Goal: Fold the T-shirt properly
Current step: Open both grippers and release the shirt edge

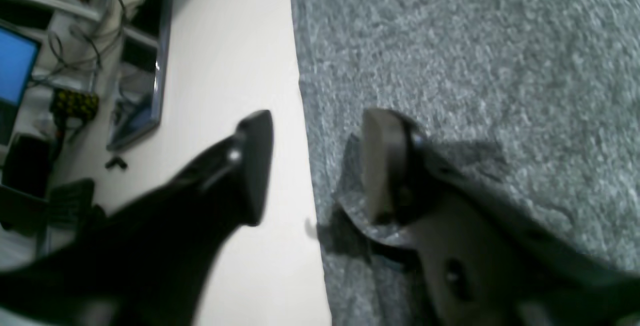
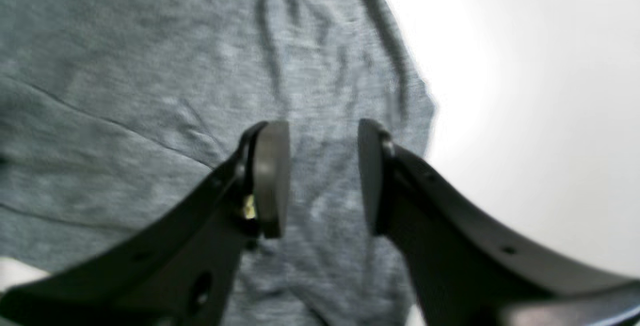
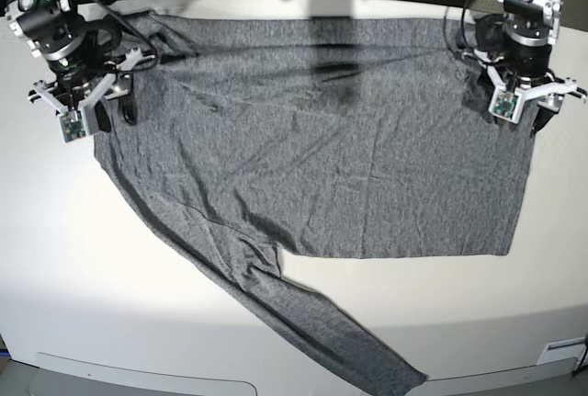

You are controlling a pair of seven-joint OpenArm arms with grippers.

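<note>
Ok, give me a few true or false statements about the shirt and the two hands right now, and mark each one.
1. The T-shirt lies spread out on the table. True.
2. The left hand is clamped shut on the shirt. False: its jaws stand apart, astride the shirt's edge, with nothing between them.
3. The right hand hangs open over grey fabric near the shirt's edge. True.
4. One long sleeve stretches toward the table's near edge. True.
5. The shirt carries a large print. False: it is plain grey.
</note>
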